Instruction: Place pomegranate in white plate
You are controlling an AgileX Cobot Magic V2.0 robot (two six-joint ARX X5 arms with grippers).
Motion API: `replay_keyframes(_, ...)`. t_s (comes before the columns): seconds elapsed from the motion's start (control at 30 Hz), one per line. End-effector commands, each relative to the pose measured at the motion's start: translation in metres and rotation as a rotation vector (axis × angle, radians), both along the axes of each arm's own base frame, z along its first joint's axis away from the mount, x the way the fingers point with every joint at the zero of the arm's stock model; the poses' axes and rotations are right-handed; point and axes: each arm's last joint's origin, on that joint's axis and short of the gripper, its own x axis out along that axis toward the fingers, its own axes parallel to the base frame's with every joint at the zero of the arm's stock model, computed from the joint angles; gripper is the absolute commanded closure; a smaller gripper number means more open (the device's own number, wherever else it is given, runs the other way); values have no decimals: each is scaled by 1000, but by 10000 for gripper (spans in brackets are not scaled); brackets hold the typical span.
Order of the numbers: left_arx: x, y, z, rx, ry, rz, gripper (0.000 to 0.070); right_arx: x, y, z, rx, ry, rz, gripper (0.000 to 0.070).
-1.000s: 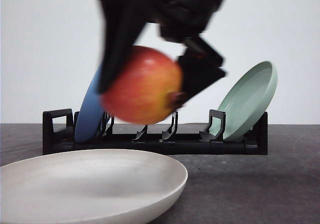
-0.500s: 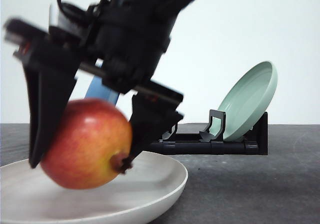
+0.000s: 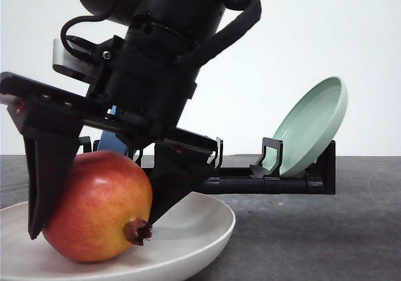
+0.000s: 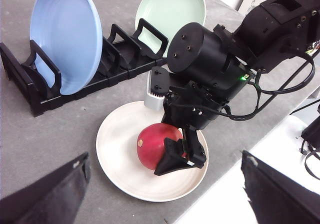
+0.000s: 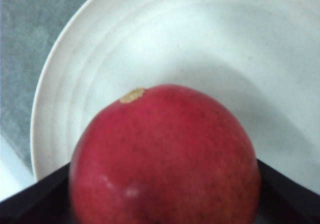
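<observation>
The white plate (image 3: 200,231) lies flat on the worktop (image 3: 313,231), in front of the dish rack (image 4: 75,79). The right claw (image 3: 94,215) grips the pomegranate (image 3: 97,209) by its 2 sides, the fruit resting in the plate. It looks heavy, hard and glossy, so it may roll; its widest part is best to hold.

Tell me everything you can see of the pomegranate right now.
The pomegranate is round with glossy red skin fading to yellow-orange, a dark brown nub low on its side facing the front camera, and a small tan spot on its skin. It looks whole and undamaged. It sits inside the white plate, resting on the plate's surface. The right claw straddles it, one finger on each side and pressed against the skin.
</observation>
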Motion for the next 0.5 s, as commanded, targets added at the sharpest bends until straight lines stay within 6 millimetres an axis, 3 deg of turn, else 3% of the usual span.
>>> replay_keyframes(0.0, 0, 0, 2, -9, -9, -17, 114, 0, 7, -3, 3, -2, 4, 189)
replay_keyframes(0.07, 0, 0, 2, -9, -9, -17, 114, 0, 7, -3, 3, -1, 2, 65)
replay_keyframes(0.13, 0, 0, 2, -10, -9, -17, 114, 0, 7, -3, 3, -1, 2, 0)
replay_keyframes(0.3, 0, 0, 3, -14, -10, -16, 114, 0, 6, 2, 10, -1, 0, 0)
replay_keyframes(0.47, 0, 0, 3, -18, -5, -14, 114, 4, -2, 38, 32, -41, -1, 0)
